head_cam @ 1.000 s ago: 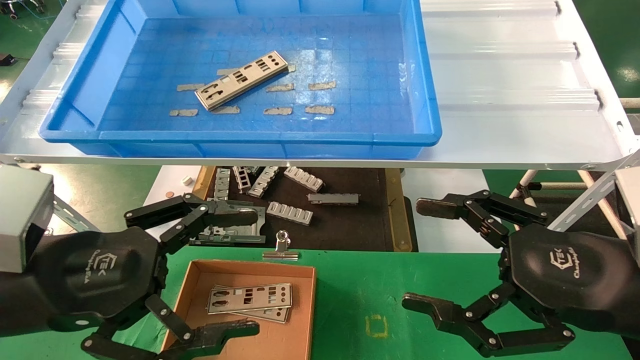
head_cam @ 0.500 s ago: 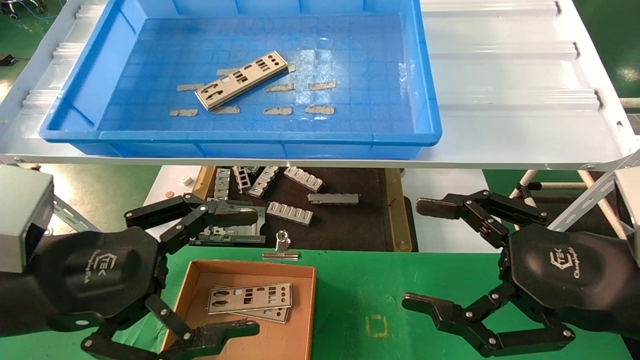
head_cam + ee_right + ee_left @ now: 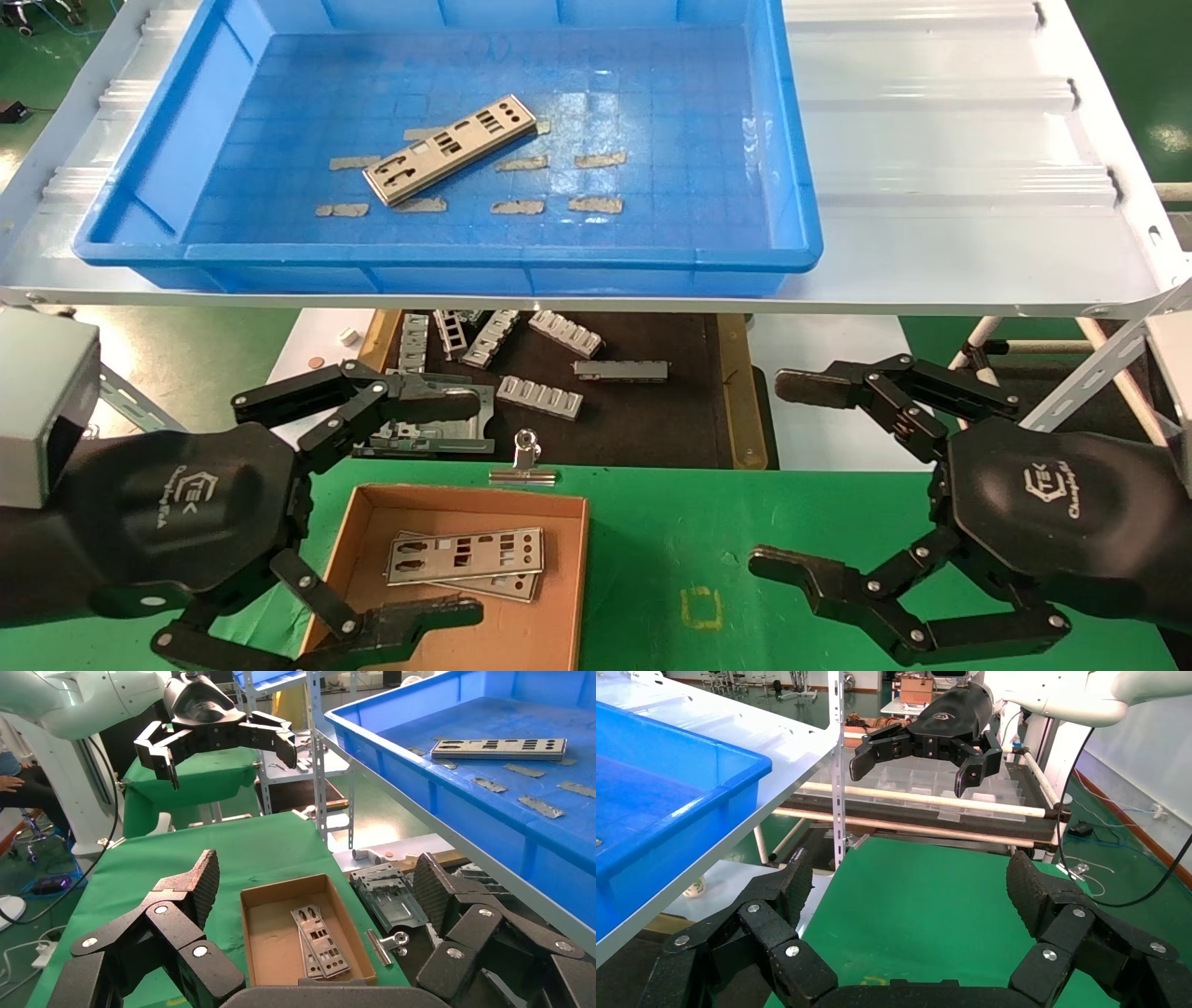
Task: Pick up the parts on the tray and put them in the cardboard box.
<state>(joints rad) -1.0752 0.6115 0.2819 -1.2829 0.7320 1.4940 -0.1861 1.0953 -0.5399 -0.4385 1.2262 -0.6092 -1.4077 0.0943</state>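
Observation:
One silver plate [image 3: 452, 149] [image 3: 498, 748] lies slanted on the floor of the blue tray [image 3: 140, 186] [image 3: 393, 748] on the raised white shelf. Two more plates [image 3: 466, 559] [image 3: 320, 941] lie stacked in the cardboard box [image 3: 559, 596] [image 3: 263, 941] on the green table. My left gripper [image 3: 470, 508] [image 3: 909, 878] hovers open over the box's left side, holding nothing. My right gripper [image 3: 778, 475] [image 3: 316, 874] hangs open over the green table to the right of the box, also with nothing in it.
The white ribbed shelf [image 3: 950, 186] carries the tray above the table. Below it a dark mat [image 3: 643, 419] holds several grey slotted brackets [image 3: 540, 396] and a framed metal piece [image 3: 433, 438]. A binder clip [image 3: 524, 461] lies at the box's far edge.

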